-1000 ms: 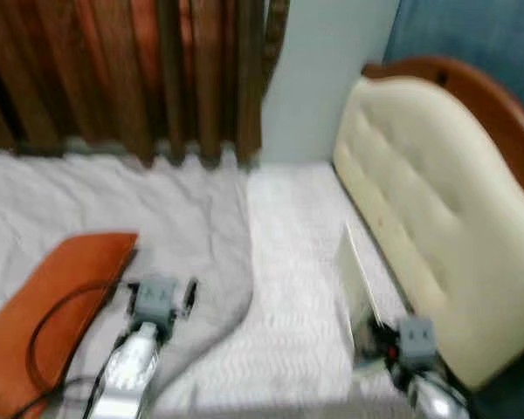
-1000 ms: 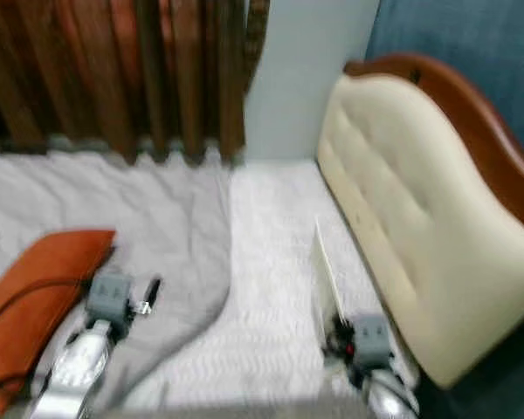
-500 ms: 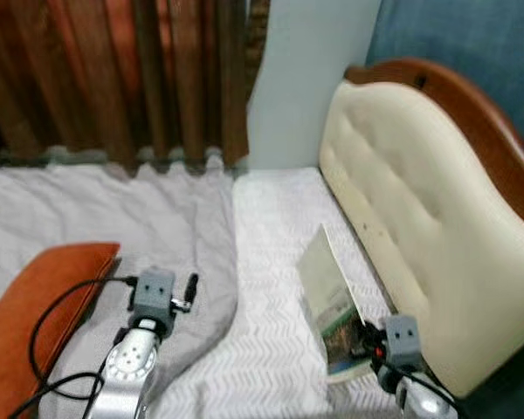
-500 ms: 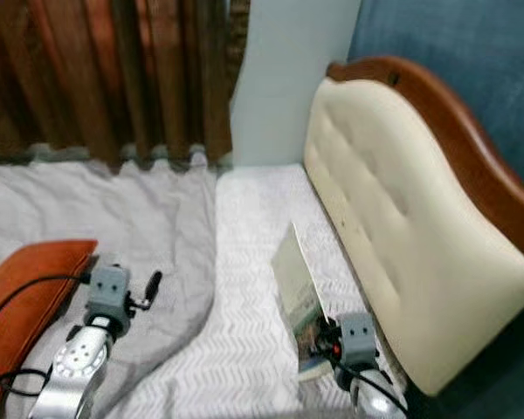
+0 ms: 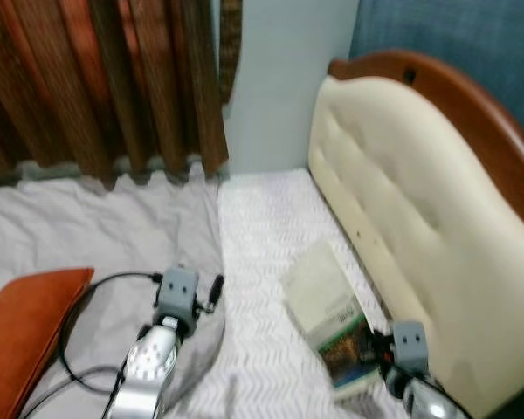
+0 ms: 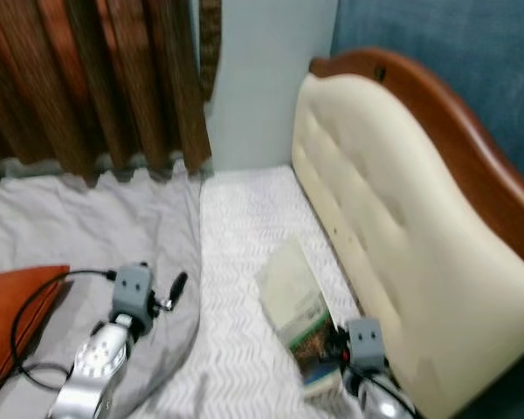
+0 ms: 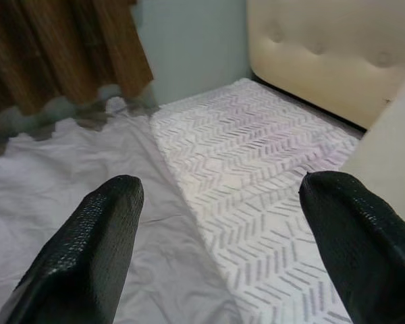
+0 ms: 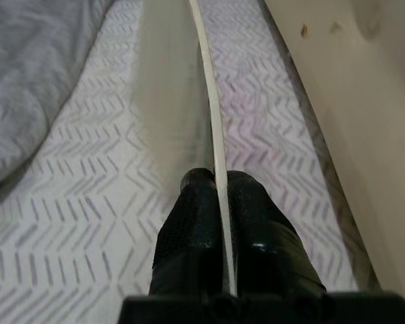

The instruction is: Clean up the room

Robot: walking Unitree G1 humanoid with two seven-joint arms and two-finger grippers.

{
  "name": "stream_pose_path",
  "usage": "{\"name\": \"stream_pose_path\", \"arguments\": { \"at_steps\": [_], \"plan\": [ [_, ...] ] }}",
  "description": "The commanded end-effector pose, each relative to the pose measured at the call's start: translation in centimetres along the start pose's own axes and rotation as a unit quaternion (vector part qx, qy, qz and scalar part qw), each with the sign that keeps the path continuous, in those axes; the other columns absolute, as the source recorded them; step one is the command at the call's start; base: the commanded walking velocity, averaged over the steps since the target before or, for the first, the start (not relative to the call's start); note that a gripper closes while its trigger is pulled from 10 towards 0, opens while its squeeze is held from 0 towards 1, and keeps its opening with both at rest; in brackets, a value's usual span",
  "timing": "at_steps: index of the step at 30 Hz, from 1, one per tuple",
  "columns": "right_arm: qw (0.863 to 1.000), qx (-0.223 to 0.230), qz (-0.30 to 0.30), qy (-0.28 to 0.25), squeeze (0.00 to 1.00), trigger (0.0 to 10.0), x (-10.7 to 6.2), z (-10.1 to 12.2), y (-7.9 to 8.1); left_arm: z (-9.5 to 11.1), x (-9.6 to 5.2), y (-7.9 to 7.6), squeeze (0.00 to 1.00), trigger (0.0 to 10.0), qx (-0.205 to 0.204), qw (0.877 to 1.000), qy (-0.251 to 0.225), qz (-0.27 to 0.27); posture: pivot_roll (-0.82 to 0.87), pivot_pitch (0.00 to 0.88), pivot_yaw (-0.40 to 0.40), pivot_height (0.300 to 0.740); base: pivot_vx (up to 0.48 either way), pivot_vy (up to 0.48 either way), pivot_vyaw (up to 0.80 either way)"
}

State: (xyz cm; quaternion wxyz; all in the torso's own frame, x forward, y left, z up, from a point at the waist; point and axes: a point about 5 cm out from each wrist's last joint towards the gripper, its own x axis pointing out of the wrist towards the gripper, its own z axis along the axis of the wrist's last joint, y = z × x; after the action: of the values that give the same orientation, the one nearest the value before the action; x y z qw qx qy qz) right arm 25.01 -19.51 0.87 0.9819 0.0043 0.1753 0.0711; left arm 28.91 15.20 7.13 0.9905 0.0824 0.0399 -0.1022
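Right pincer (image 8: 216,185) clamped on magazine (image 5: 332,319), still held up, tilted on edge above bed (image 5: 262,236) beside headboard (image 5: 402,192). Left pincer (image 7: 223,223) open, idle. Placement not yet under way.

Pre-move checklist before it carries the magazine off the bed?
1. Right gripper shut on the magazine: ok, the thin edge sits pinched between both fingers.
2. Magazine lifted off the white mattress: ok.
3. Clearance from the cream headboard: not ok, it is close beside the magazine.
4. Left gripper open and holding nothing: ok.
5. Cable on the grey blanket near the left arm: snag risk cannot tell.
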Motion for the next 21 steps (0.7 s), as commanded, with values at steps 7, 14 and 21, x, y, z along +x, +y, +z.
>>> {"name": "stream_pose_path", "arguments": {
  "at_steps": [7, 14, 21],
  "plan": [
    [0.969, 0.115, 0.194, -0.103, 0.0, 0.0, 4.9, 8.2, 8.8, -0.2, -1.6, 2.0, 0.0, 10.0, 0.011, 1.0, 0.015, -0.002, 0.13, 0.069, 0.004, 0.74, 0.0, 0.0, 0.0],
    [0.908, 0.344, 0.23, -0.07, 0.0, 0.0, 6.9, 9.3, 11.5, -1.2, -5.7, 0.7, 0.0, 10.0, -0.003, 0.986, 0.078, -0.145, 0.25, 0.258, 0.053, 0.74, 0.0, 0.0, 0.0],
    [0.92, 0.363, 0.142, 0.047, 0.0, 0.0, 6.1, 2.0, 11.1, -1.4, -9.7, 0.1, 0.0, 10.0, 0.016, 0.962, 0.12, -0.243, 0.32, 0.479, 0.144, 0.74, 0.0, 0.0, 0.0]
  ]
}}
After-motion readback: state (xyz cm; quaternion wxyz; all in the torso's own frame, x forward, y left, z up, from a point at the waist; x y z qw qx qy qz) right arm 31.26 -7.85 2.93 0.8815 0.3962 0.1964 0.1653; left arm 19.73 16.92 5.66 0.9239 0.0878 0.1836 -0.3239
